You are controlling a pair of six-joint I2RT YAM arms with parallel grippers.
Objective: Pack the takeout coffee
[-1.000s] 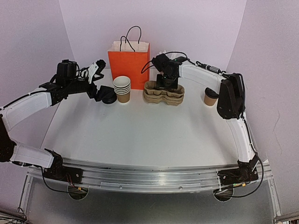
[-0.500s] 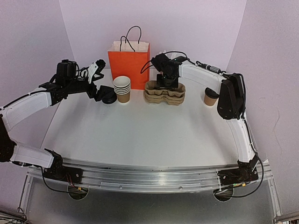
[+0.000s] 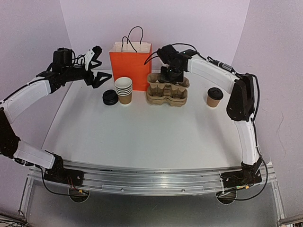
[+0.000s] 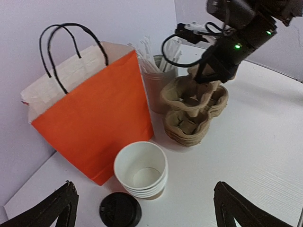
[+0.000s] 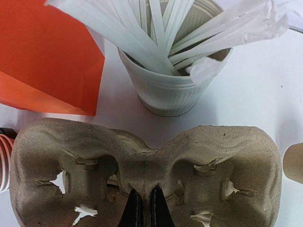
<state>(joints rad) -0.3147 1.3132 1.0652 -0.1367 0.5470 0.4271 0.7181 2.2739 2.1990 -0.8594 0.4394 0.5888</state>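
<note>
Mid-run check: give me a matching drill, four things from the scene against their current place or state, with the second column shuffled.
1. takeout coffee
2. top carrier
3. black lids
4. left gripper

A. open, empty, above the table
B. lying left of the cup stack
C. pinched by the right gripper, above the carrier stack
D. standing alone on the table's right side

Pairs: 1-D, 2-C, 3-B, 4-A
</note>
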